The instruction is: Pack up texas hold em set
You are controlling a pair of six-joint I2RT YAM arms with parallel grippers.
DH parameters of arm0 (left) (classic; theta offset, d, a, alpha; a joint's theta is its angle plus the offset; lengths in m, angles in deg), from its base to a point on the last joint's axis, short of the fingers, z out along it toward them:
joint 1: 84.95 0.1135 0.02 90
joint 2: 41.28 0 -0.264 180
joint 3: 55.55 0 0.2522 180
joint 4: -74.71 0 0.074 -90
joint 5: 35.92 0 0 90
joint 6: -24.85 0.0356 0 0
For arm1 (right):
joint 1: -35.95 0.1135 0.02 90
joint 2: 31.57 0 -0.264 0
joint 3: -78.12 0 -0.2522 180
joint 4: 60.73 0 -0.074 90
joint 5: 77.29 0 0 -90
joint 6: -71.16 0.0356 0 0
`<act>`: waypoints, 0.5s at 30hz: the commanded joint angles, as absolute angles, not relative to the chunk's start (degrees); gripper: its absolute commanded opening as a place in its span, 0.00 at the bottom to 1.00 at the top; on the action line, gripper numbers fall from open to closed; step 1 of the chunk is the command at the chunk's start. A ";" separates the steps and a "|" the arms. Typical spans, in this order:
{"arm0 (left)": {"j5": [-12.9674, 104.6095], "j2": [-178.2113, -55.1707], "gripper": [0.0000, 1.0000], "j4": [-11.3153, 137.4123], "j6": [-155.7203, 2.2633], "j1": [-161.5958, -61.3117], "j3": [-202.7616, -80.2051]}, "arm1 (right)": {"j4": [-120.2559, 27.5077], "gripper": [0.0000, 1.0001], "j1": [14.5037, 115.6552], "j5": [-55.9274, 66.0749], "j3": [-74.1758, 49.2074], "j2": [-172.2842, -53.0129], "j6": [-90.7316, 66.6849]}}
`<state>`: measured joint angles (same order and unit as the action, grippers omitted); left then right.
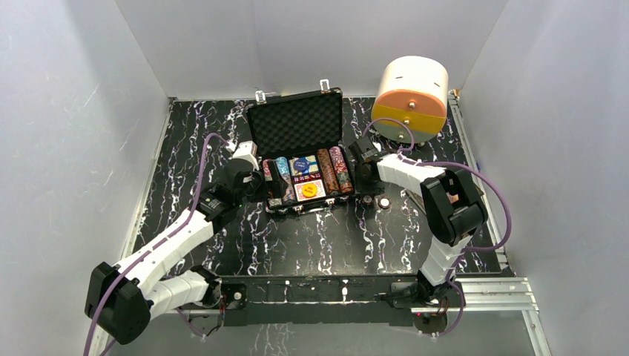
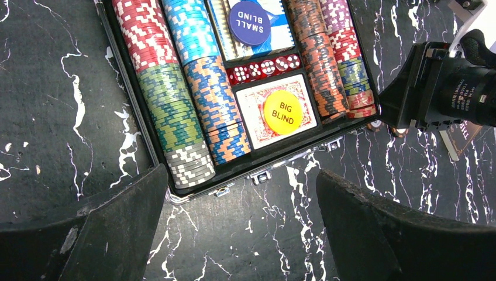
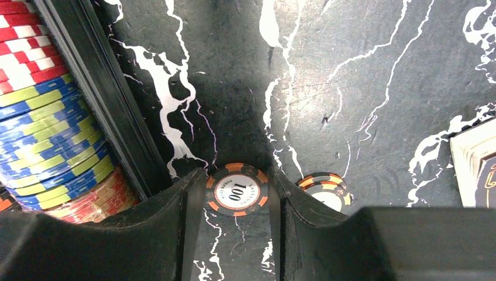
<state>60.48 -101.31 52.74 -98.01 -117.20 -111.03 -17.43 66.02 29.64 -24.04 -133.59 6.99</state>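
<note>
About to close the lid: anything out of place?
Yes: two black-and-orange striped poker chips lie on the black marbled table outside the black foam-lined briefcase, the 100 chip between the right gripper's fingers, the other chip beside it.

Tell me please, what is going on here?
A robot is packing up a poker set. The black case lies open and is nearly full: rows of chips, red dice, a card deck with a yellow disc on it. The right hand is low beside the case, its fingers on either side of a loose chip marked 100; whether it grips yet is unclear. A second chip lies next to it. The left hand is open and empty near the case's left side.
</note>
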 commanded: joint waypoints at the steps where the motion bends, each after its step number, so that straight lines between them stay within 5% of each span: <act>1: 60.24 -100.65 0.98 52.68 -97.27 -116.99 -111.49 | -14.10 0.50 65.91 33.09 -23.17 -132.82 7.44; 8: 60.32 -100.76 0.98 52.64 -97.44 -117.07 -111.34 | -13.84 0.60 65.92 24.87 -22.78 -131.87 6.74; 15: 60.43 -100.87 0.98 52.60 -97.41 -117.00 -111.36 | -15.19 0.56 65.92 22.87 -25.80 -131.85 8.00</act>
<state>60.48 -101.31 52.74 -97.95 -117.20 -111.03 -15.94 65.36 26.43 -24.09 -133.28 6.90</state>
